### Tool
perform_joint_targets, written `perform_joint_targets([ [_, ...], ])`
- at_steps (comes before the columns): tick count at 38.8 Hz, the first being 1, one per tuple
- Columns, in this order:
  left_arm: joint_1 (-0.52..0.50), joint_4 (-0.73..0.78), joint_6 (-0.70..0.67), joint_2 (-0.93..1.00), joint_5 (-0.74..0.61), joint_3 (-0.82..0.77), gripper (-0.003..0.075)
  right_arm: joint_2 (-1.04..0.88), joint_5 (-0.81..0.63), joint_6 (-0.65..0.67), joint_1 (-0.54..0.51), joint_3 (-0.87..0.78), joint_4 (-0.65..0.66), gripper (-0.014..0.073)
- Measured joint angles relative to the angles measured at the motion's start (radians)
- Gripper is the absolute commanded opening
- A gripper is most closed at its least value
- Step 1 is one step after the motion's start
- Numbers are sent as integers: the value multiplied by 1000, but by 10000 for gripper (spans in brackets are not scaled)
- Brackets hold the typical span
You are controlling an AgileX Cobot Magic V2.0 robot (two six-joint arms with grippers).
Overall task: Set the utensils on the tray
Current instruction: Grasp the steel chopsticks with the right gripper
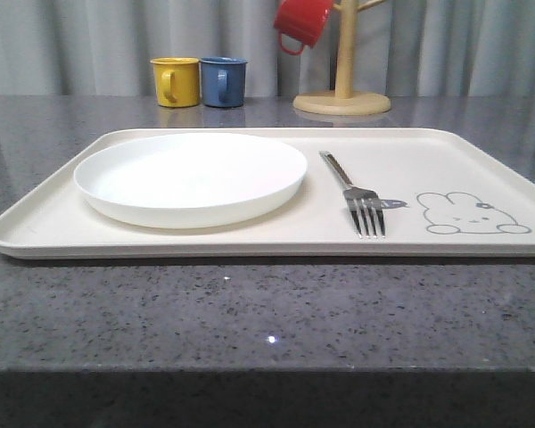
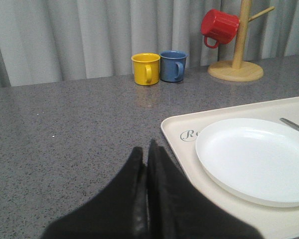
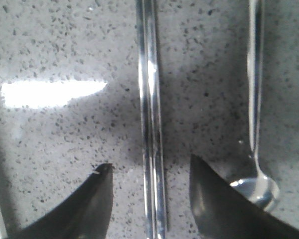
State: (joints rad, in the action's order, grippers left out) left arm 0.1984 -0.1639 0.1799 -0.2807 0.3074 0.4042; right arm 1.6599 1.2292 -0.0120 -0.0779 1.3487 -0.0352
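The cream tray (image 1: 62,234) lies across the middle of the grey counter. On it rest a round white plate (image 1: 191,176) on the left and a steel fork (image 1: 354,194) beside the rabbit drawing. In the right wrist view the pair of steel chopsticks (image 3: 150,119) lies flat on the counter, and my right gripper (image 3: 150,168) is open with one finger on each side of them, not touching. A steel spoon (image 3: 254,149) lies just beyond one finger. My left gripper (image 2: 145,150) is shut and empty, over the counter beside the tray's corner (image 2: 175,127).
A yellow mug (image 1: 176,81) and a blue mug (image 1: 223,81) stand at the back of the counter. A red mug (image 1: 300,23) hangs on a wooden mug tree (image 1: 343,89) behind the tray. Curtains close off the back.
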Motion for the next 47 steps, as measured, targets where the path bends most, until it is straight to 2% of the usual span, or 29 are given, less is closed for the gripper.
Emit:
perform_joint_targets([
  [6,0,0,0,0,0,0,-18,33,-5,-2,0,0,-1,372],
  [12,0,0,0,0,0,0,-18,43,-19,-2,0,0,-2,276],
  [23,0,0,0,0,0,0,-18,63,-40,-4,10,0,-4,258],
  [31,0,0,0,0,0,0,-18,65,-38,-4,10,2,13,-22],
  [34,0,0,0,0,0,0,-18,66,-33,-4,10,6,13,-78],
  [47,0,0,0,0,0,0,-18,3,-12,39,22,69,4,-77],
])
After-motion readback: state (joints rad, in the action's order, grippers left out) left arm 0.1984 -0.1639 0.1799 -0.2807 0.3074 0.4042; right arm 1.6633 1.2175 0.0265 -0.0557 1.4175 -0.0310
